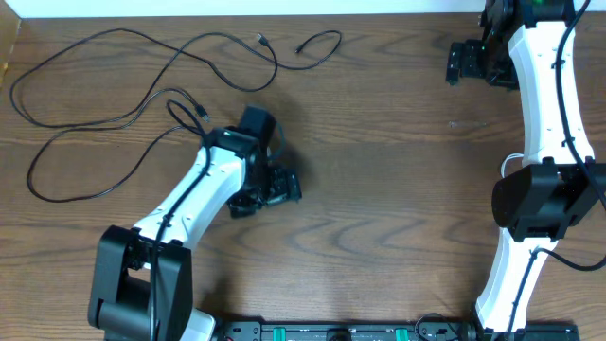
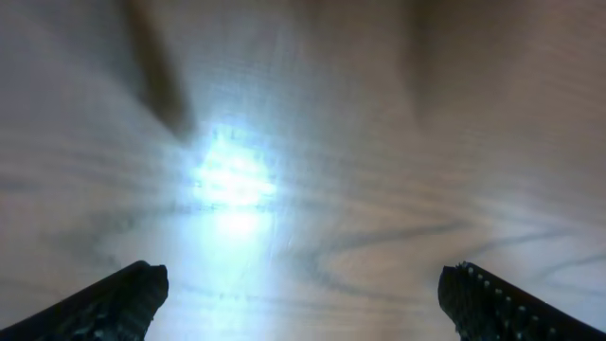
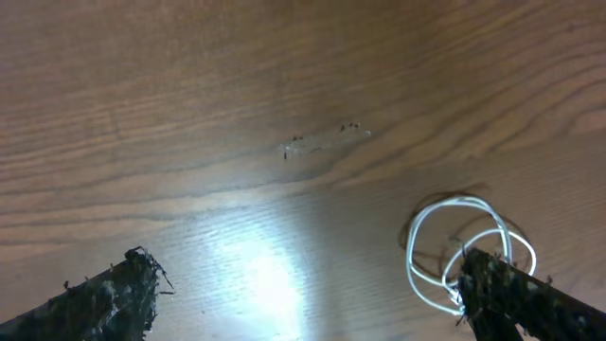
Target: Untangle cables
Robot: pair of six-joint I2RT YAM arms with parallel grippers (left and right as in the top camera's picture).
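The worktop [image 1: 379, 189] is being crossed on its left side by the long black cables [image 1: 142, 109], sprawling in overlapping loops. The left claw [image 2: 303, 284] and right claw [image 3: 312, 270] are both being held wide open, with nothing gripped. The small white cable [image 3: 464, 251] is lying coiled beside the right claw's finger. Two strands being pinched at a crossing, or the coil being dragged, could tighten the tangle.

Wood-grain table [image 1: 379, 170] carried a faint scuff [image 3: 317, 142] and a bright glare patch [image 2: 232, 185]; a white strip [image 1: 237, 7] bordered its far edge.
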